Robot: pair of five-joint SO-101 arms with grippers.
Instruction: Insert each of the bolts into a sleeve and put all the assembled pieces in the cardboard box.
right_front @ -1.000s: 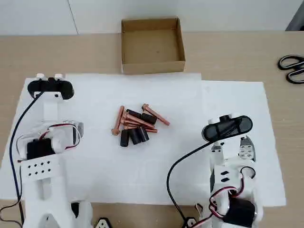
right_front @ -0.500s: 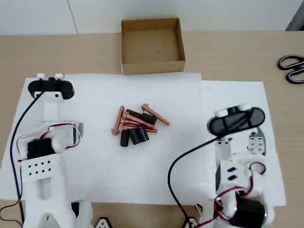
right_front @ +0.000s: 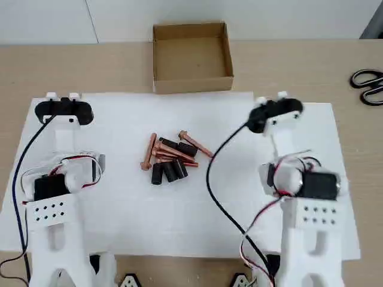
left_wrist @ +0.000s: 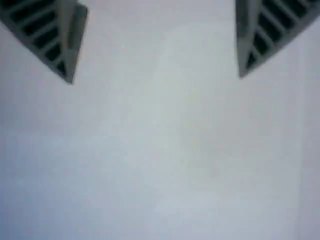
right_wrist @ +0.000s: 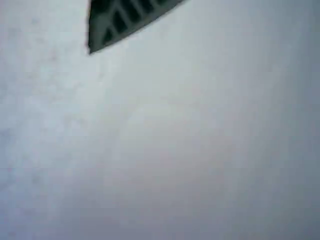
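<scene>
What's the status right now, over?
Left gripper open, empty. Copper bolts and black sleeves piled together on white sheet. Brown cardboard box empty. Path clear.

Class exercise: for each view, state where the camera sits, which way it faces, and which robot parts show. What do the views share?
High view: fixed above the table, looking down on bolts, sleeves and cardboard box; both arms show.
Left wrist view: on the left wrist, facing the white sheet; left gripper open.
Right wrist view: on the right wrist, facing the white sheet; part of the right gripper shows.
Shared: all three see the white sheet.
</scene>
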